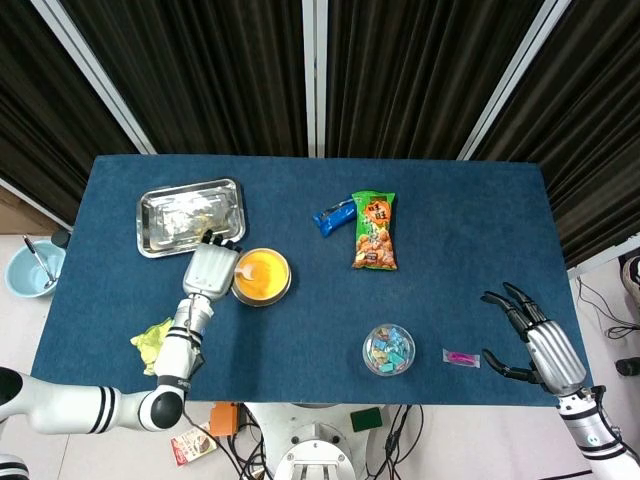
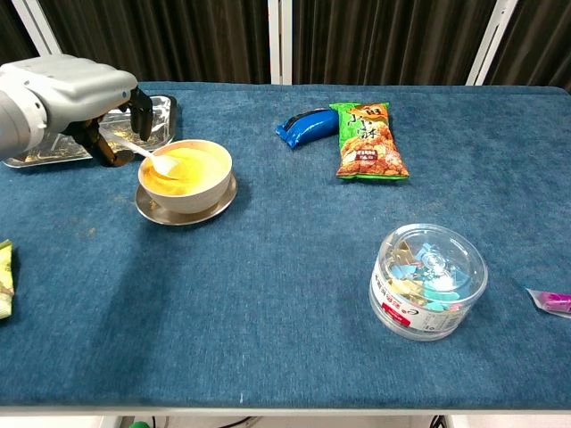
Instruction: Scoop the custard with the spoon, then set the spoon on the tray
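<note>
A pale bowl of yellow custard (image 2: 187,171) sits on a metal saucer near the desk's left side. The white spoon (image 2: 152,159) slants down into it, its bowl end dipped at the custard's left edge and its handle rising leftward. The shiny metal tray (image 1: 190,215) lies flat just behind the custard, toward the far left corner

bright even overhead light, soft shadows, glare on the tray (image 1: 190,215), sharp focus.
</note>
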